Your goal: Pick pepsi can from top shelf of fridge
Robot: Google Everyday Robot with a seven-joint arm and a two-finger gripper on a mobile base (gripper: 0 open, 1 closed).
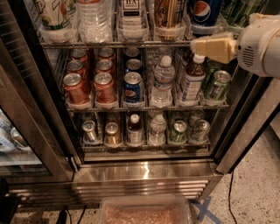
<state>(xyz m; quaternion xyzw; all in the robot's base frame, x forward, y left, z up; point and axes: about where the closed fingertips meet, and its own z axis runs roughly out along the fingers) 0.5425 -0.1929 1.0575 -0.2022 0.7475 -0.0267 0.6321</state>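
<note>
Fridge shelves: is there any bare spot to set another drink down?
Hardly. The top shelf, middle rack and bottom rack are packed side to side. The only bare strip is the steel ledge between bottom rack and grille. The gripper hovers just below the pepsi can.

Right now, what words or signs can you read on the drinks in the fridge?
No word reads clearly.
On the pepsi can, top shelf: round red-white-blue Pepsi logo only.
On the short blue can, middle rack: same logo, letters blurred.
On the white can, top shelf: dark letters, too blurred.
Other bottles and cans: too small.
On the gripper, just below the pepsi can in the picture: no writing seen.
</note>
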